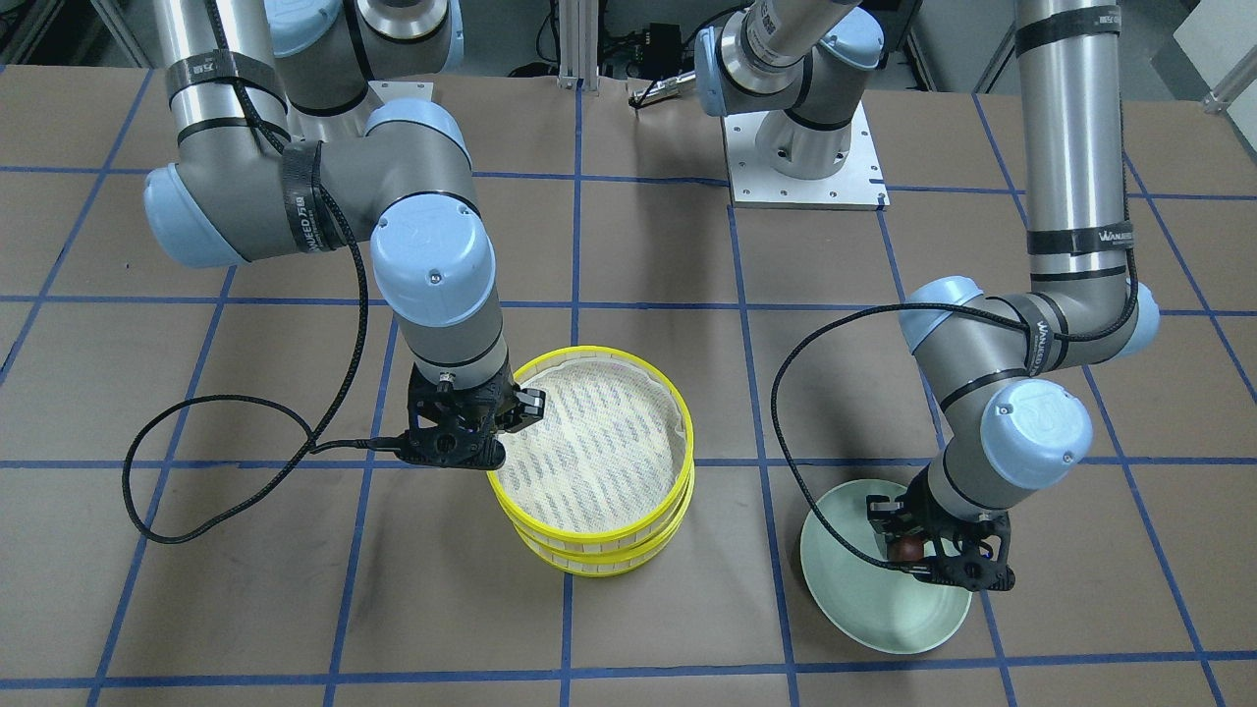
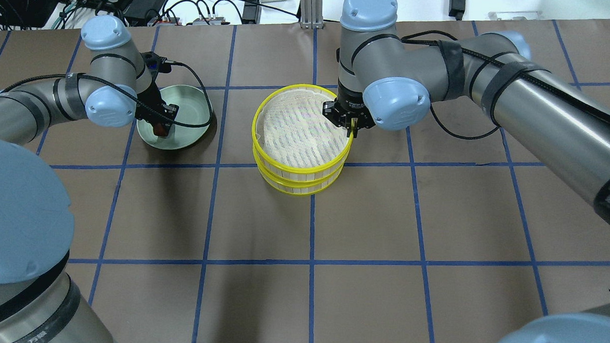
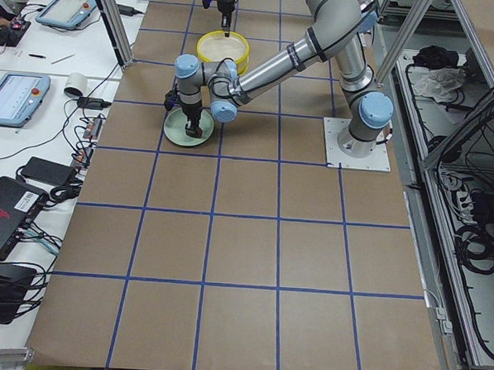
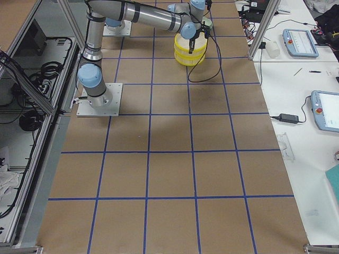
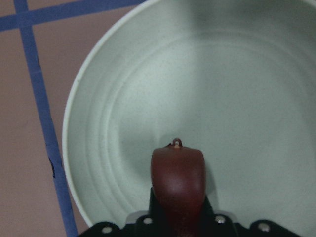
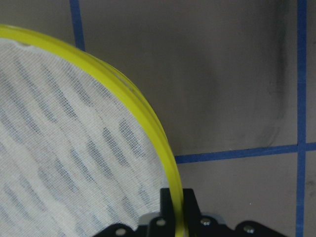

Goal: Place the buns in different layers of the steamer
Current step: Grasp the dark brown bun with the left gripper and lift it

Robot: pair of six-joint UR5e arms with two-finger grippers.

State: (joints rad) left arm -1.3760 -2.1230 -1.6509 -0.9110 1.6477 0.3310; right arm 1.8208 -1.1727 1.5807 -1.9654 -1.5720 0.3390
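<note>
The two steamer layers stand stacked at mid-table, the top layer [image 1: 591, 350] on the bottom layer [image 1: 599, 567], with yellow rims and white mesh. No bun shows on the top mesh. My right gripper [image 1: 503, 420] is shut on the top layer's rim [image 6: 148, 123], one finger on each side of the yellow edge. My left gripper [image 1: 911, 552] is closing on the dark reddish-brown bun [image 5: 177, 177] low over the pale green plate [image 1: 835, 599]. The cream-white bun is out of view.
The table is brown paper with a blue tape grid. A black cable loops from each wrist over the table [image 1: 157, 491]. The right arm's base plate [image 1: 800, 167] sits at the robot's side of the table. The plate is to the robot's left of the steamer.
</note>
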